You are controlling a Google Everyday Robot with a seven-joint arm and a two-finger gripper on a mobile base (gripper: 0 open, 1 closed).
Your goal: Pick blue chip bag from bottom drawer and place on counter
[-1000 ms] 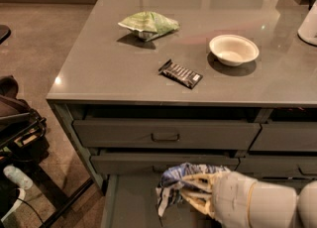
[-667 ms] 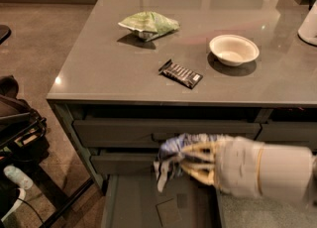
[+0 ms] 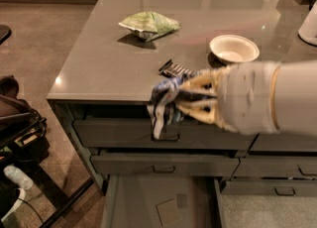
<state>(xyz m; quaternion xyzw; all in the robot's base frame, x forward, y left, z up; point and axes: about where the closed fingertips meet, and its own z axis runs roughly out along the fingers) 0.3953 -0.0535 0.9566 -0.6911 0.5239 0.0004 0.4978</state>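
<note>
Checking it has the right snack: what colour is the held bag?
Dark blue with white markings; camera view. The hand holds the bag at the counter's front edge.

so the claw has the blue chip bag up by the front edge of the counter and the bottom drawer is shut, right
Not quite. The camera view shows the bottom drawer open, pulled out with its floor and a paper scrap in sight. The rest holds: the claw grips the blue chip bag up by the front edge of the counter.
</note>
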